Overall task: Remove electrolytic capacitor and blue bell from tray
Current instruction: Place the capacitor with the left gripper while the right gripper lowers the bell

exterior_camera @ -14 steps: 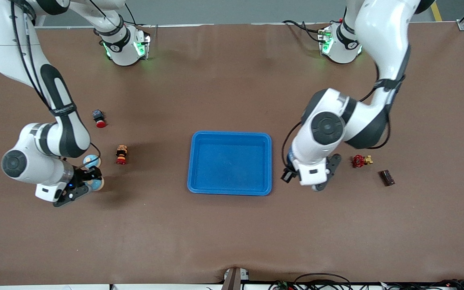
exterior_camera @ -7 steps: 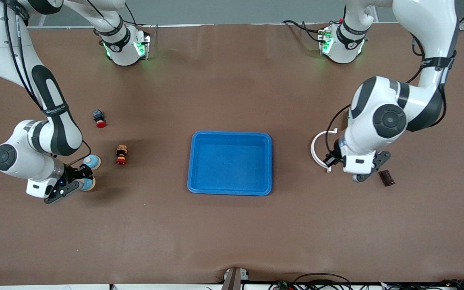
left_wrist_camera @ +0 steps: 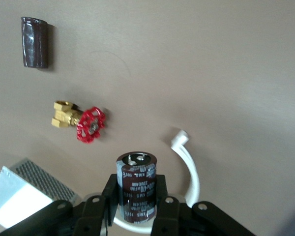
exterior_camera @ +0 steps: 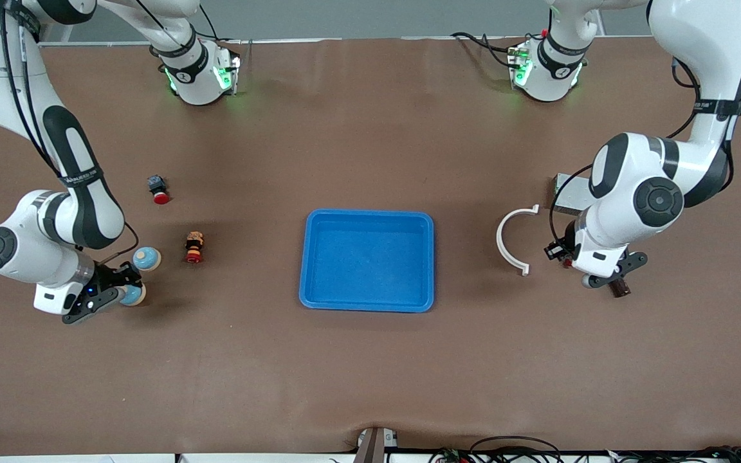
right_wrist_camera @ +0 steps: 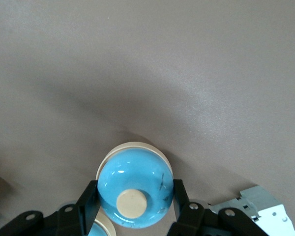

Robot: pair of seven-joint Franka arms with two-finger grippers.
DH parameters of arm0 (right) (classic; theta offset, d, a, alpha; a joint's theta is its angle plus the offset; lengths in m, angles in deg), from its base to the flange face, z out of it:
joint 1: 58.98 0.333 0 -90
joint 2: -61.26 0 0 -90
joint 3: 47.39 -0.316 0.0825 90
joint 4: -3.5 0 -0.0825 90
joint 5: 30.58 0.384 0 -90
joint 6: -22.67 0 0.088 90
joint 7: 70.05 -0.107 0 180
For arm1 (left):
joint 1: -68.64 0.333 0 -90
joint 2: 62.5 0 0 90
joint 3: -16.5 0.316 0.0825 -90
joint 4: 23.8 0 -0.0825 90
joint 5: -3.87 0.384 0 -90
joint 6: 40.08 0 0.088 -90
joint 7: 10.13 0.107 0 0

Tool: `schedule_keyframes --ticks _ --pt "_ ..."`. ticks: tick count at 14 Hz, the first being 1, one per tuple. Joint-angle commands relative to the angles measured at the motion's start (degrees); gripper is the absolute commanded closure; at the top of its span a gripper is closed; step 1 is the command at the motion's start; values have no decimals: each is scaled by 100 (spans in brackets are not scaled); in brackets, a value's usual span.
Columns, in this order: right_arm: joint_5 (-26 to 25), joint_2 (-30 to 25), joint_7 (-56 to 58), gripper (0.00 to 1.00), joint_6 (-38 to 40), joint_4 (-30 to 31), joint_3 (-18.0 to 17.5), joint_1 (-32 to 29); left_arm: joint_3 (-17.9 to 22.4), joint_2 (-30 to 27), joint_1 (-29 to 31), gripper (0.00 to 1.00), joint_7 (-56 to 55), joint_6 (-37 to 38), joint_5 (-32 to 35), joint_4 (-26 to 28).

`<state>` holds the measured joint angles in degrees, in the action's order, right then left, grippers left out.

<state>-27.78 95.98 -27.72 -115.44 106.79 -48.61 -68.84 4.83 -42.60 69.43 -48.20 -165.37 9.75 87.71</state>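
Over toward the right arm's end of the table, your right gripper [exterior_camera: 127, 290] is clamped on the blue bell [right_wrist_camera: 135, 188], well clear of the empty tray [exterior_camera: 368, 307] mid-table. At the left arm's end, your left gripper [left_wrist_camera: 137, 206] pinches the electrolytic capacitor [left_wrist_camera: 136, 184] upright, probably for set-down near the red valve [left_wrist_camera: 90, 125].
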Motion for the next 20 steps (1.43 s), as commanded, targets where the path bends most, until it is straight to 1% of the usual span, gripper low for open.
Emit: schedule_keyframes --ticks 1,4,6,8,20 --pt "255 -8 354 100 -155 77 -125 -157 -37 155 142 100 89 -513 221 231" --pt "370 79 391 100 -164 77 -125 -166 -37 435 229 100 80 -575 230 170" --pt "379 97 408 100 -208 77 -125 -166 -37 672 133 100 -34 -698 230 47" --pt "379 106 408 100 -243 77 -116 -157 -37 805 107 100 -122 -716 238 38" --pt "379 185 627 100 -279 51 -116 -175 -29 1104 168 100 -113 -707 239 38"
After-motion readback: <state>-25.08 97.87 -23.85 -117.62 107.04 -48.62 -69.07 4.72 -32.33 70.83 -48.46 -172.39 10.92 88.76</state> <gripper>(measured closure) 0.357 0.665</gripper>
